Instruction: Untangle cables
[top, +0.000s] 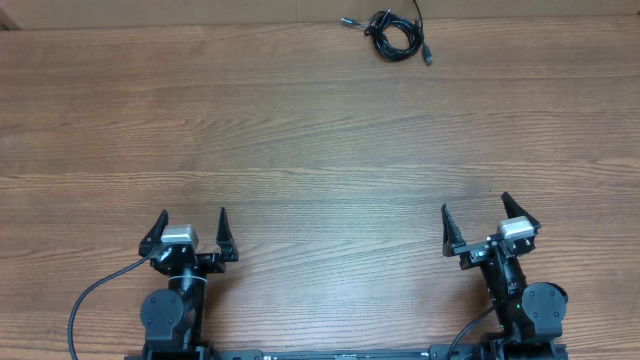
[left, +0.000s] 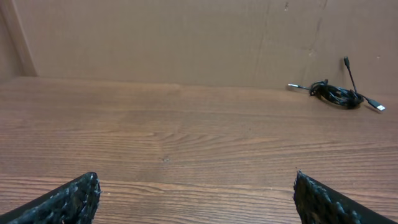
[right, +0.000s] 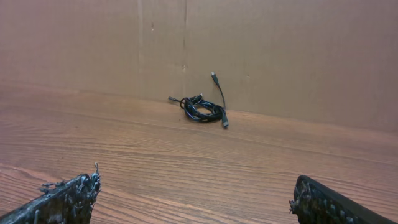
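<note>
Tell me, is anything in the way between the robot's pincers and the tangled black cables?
No, nothing visible blocks them. The cables lie bundled at the far edge of the table, and only bare wood stretches between them and the open left pincer and open right pincer.

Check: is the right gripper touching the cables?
Apart. Overhead view shows the right gripper at the near edge, the cables at the far edge, bare table between.

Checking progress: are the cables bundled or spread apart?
Bundled: the cables lie in one small coiled clump, with only a few plug ends sticking out.
</note>
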